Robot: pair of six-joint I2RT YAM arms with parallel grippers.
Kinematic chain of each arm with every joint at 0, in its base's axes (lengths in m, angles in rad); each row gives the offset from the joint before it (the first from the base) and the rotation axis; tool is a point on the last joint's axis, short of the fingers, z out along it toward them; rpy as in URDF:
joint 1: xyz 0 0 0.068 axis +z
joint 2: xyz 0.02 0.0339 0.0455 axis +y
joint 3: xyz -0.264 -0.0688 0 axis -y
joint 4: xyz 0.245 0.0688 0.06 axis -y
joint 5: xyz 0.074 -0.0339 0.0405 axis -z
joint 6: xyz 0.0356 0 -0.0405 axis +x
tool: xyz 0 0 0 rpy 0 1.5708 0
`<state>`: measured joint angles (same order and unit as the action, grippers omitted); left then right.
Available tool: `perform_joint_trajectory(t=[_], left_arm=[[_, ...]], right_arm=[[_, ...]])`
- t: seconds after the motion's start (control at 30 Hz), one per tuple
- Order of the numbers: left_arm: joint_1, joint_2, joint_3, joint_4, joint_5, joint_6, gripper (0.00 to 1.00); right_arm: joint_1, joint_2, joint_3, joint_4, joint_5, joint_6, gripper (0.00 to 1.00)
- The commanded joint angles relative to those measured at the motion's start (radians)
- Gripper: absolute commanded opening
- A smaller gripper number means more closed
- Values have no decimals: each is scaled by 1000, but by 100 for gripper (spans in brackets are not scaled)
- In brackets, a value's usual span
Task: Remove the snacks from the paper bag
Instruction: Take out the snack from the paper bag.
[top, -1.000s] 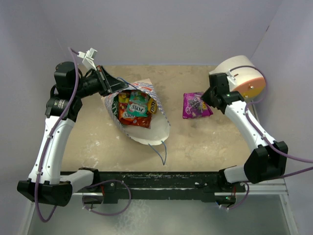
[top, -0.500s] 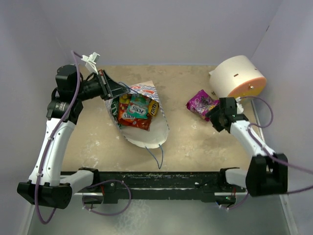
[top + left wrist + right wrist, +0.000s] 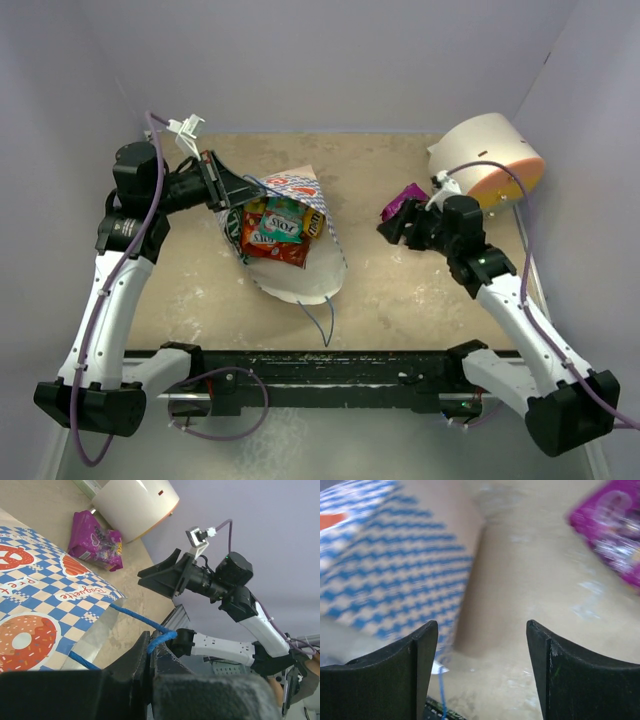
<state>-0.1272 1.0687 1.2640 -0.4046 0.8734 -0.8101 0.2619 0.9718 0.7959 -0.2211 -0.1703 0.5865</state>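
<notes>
The paper bag [image 3: 300,275] lies on its side mid-table, blue-checked outside [image 3: 35,605], mouth held up. Several snacks [image 3: 275,228] show inside it: a red packet, a teal one, yellow bars. My left gripper [image 3: 225,185] is shut on the bag's blue string handle [image 3: 162,636], which loops out over the tips of the left gripper [image 3: 150,641]. A purple candy bag [image 3: 405,196] lies on the table right of the paper bag, also in the left wrist view [image 3: 95,540]. My right gripper [image 3: 390,224] hovers beside it, open and empty [image 3: 480,625], facing the paper bag [image 3: 385,570].
A cream cylinder with an orange face [image 3: 488,155] lies at the back right corner, near the purple bag. The bag's second blue string handle [image 3: 325,315] trails toward the near edge. Grey walls close in the table on three sides.
My right gripper let go of the purple candy bag, opened, and swung back toward the middle, turning to face the paper bag. The left gripper keeps its hold on the handle.
</notes>
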Motion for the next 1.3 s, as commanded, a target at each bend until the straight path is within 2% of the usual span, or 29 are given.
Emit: perform_joint_trajectory(t=[0.0,0.07,0.23,0.4,0.6,0.73,0.9,1.03,1.2,1.27], left_arm=[[-7,-26,37,83,43,-26,0],[-8,-33,35,93,41,-27,0],[-8,-56,0,106,44,-44,0],[-8,-61,-11,68,41,-35,0],[-7,-61,-18,-4,27,-12,0],[-6,-70,-3,-27,8,-2,0],[-8,-83,3,-27,-8,-10,0],[-6,-86,11,-30,-14,-9,0],[-6,-74,25,-49,-13,-4,0],[-7,-68,31,-55,-10,-1,0]], right_arm=[[183,-6,118,140,-38,-34,72],[278,37,147,165,-15,-29,68],[548,106,194,286,108,-156,66],[747,180,178,415,112,-408,62],[880,349,193,428,139,-788,61],[889,450,244,423,182,-934,64],[889,520,239,594,379,-885,63],[889,602,263,745,492,-704,62],[889,745,329,903,659,-560,47],[889,784,337,951,679,-527,47]])
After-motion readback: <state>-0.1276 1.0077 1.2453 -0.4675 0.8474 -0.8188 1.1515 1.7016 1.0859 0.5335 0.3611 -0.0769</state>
